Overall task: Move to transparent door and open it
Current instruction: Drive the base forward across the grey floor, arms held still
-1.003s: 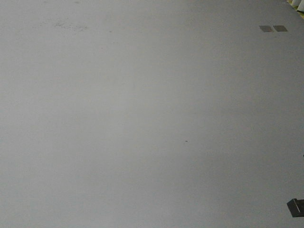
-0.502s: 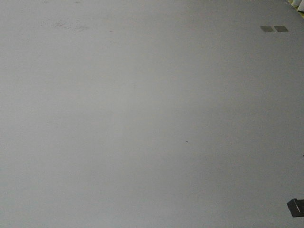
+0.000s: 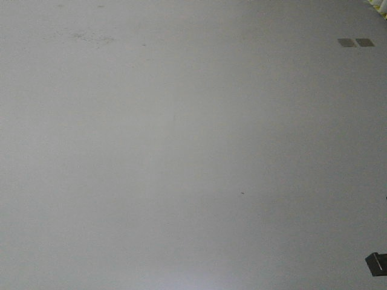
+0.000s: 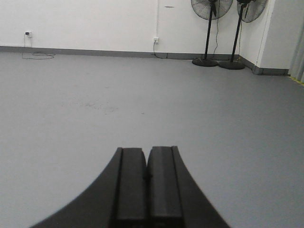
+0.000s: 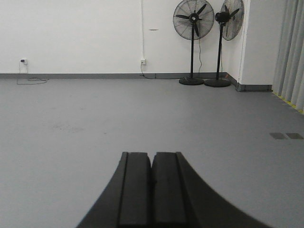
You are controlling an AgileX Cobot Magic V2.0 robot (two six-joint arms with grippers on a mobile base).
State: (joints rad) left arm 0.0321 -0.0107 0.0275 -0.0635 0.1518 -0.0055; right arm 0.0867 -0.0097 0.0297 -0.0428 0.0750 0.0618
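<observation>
The transparent door is out of view in every frame. My left gripper [image 4: 147,151] is shut, its two black fingers pressed together with nothing between them, pointing over bare grey floor. My right gripper [image 5: 152,155] is likewise shut and empty, aimed across the grey floor toward the far white wall. The front view shows only grey floor [image 3: 181,151] from above.
Two black pedestal fans [image 5: 192,28] [image 5: 227,19] stand by the far white wall at the right corner. Grey curtains [image 5: 290,52] hang at the right edge. Two dark floor plates [image 3: 355,42] lie at the right. A cable [image 4: 35,55] lies near a wall socket at the left.
In the front view the floor plates and the small dark speck have slid down and slightly right, so the base is rolling forward. A dark object stays at the lower right corner.
</observation>
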